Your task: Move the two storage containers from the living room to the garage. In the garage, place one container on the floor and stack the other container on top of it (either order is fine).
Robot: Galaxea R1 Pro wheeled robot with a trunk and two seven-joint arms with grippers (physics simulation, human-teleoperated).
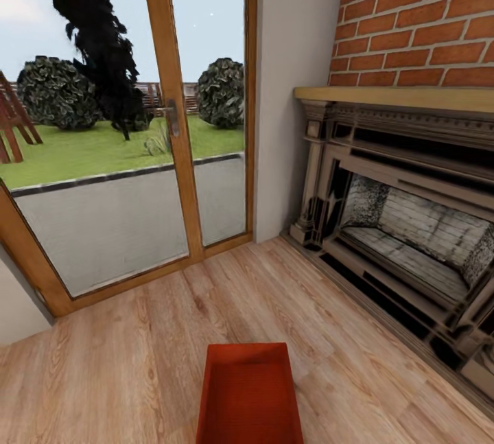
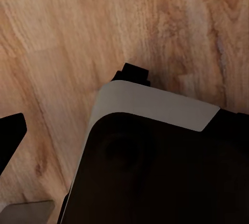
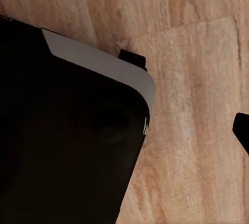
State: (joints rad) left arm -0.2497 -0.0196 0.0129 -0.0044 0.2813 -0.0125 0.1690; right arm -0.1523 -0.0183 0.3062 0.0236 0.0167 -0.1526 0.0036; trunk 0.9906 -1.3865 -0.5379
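Orange-red plastic, open-topped: one storage container (image 1: 250, 396) at the bottom of the head view, apparently resting on the light wood plank floor (image 1: 123, 368) of the living room, short end toward the glass door (image 1: 130, 156), brick fireplace (image 1: 405, 224) off to the right. Probably light and fairly stiff, thin walls likely to flex a little; smooth plastic, so maybe slippery. Best taken by the rim of the two long sides, one gripper each. No brand, label or writing readable anywhere. In both wrist views, dark robot body (image 2: 155, 172) over planks, a black tip at the frame edge; fingers' opening impossible to tell, nothing seen held.
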